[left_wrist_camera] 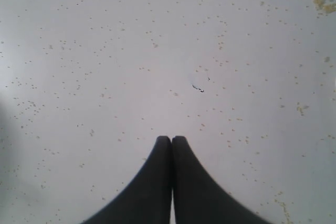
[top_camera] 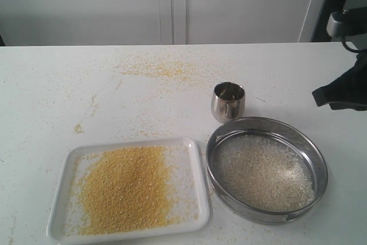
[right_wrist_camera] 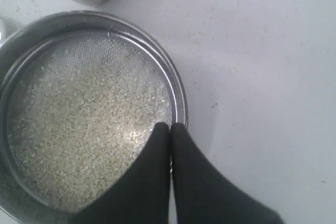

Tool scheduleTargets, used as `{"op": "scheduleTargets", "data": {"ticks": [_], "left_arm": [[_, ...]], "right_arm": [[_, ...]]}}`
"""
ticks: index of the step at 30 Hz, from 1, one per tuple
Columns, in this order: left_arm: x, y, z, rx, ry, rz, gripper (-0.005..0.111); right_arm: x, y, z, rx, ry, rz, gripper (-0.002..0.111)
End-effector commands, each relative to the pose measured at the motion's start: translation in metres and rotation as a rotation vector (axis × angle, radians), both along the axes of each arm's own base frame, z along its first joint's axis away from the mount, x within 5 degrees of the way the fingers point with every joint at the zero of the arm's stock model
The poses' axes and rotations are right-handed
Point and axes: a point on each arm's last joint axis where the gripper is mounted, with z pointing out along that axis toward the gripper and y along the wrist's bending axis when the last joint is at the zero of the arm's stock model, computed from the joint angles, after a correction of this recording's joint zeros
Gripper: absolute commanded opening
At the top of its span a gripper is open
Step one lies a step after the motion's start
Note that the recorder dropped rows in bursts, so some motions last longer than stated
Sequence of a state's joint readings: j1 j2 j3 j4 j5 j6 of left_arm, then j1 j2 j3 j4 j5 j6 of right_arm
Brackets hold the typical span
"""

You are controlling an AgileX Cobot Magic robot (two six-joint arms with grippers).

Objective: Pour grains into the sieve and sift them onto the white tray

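Steel and white plastic sit side by side on the table (top_camera: 69, 84). At the lower left of the frame lies the white tray (top_camera: 202, 182), flat, rectangular and round-cornered, with a low rim. A heap of fine yellow meal (top_camera: 126, 187) covers its middle and thins to loose specks toward the edges. Just beside it, at the lower right, stands the sieve (top_camera: 265, 214), a wide, shallow steel ring over fine wire mesh. Coarser pale grains (top_camera: 264, 173) lie spread across its bottom. Above the sieve in the frame, near its rim, a small shiny steel cup (top_camera: 227, 101) stands upright. Thin yellow crumbs (top_camera: 163, 70) are strewn across the upper middle of the table. The right gripper (right_wrist_camera: 170, 127) is clenched, its smooth black fingers pressed together on nothing, over the sieve's edge. The left gripper (left_wrist_camera: 171, 139) is nearly shut over bare, crumb-speckled tabletop.
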State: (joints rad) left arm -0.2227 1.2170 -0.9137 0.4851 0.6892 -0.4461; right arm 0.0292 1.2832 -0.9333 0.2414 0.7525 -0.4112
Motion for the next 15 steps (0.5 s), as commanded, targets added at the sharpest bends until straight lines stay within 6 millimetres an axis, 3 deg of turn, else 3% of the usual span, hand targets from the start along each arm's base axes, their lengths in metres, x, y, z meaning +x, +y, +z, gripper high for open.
{"op": "scheduleTargets", "data": {"ticks": [1, 15], "left_arm": [[-0.003, 0.001, 0.0, 0.004, 0.008, 0.008, 0.0], [-0.003, 0.001, 0.0, 0.004, 0.008, 0.008, 0.0]], "right_arm": [[-0.016, -0.004, 0.019, 0.009, -0.12, -0.044, 0.0], [-0.092, -0.007, 0.053, 0.045, -0.507, -0.096, 0.0]]}}
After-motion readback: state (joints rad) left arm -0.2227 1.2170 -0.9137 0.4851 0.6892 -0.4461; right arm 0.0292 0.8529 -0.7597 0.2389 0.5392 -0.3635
